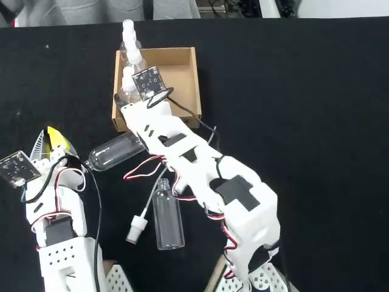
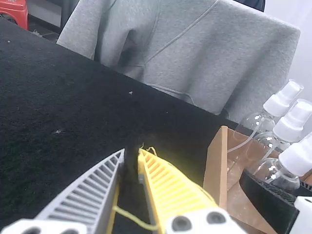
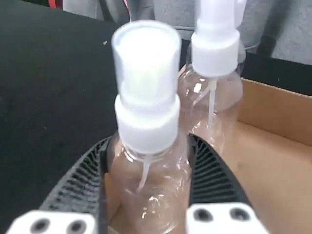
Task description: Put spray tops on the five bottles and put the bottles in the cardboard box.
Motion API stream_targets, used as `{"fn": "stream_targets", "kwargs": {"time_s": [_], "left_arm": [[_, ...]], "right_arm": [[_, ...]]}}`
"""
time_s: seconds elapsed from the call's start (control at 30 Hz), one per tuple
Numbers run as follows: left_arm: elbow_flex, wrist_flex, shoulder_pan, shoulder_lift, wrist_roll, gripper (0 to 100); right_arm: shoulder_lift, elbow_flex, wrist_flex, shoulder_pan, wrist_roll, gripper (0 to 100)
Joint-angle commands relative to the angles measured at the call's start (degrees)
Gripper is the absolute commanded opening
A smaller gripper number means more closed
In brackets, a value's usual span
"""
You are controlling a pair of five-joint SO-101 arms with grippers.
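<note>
Left end effector (image 2: 130,156): fingers together on nothing. Right end effector (image 3: 148,142) is clamped on a capped bottle (image 3: 146,117) inside the cardboard box (image 1: 182,82), beside two others (image 1: 129,42). It should release next, then the two bare bottles (image 1: 115,151) on the desk (image 1: 304,152) need tops.

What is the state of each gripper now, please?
Left gripper: jaws closed, empty.
Right gripper: closed on a capped bottle inside the cardboard box.
</note>
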State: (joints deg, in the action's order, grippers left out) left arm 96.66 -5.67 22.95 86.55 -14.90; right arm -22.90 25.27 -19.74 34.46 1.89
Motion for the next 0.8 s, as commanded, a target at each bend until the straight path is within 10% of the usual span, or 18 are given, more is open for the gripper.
{"fn": "stream_targets", "kwargs": {"time_s": [0.0,0.77], "left_arm": [[1.27,-0.09,0.13,0.26,0.44,4],[1.27,-0.09,0.13,0.26,0.44,4]], "right_arm": [[-0.13,-4.09,-1.76,1.41,0.18,8.9],[-1.71,-3.65,-1.32,1.67,-2.55,9.0]]}}
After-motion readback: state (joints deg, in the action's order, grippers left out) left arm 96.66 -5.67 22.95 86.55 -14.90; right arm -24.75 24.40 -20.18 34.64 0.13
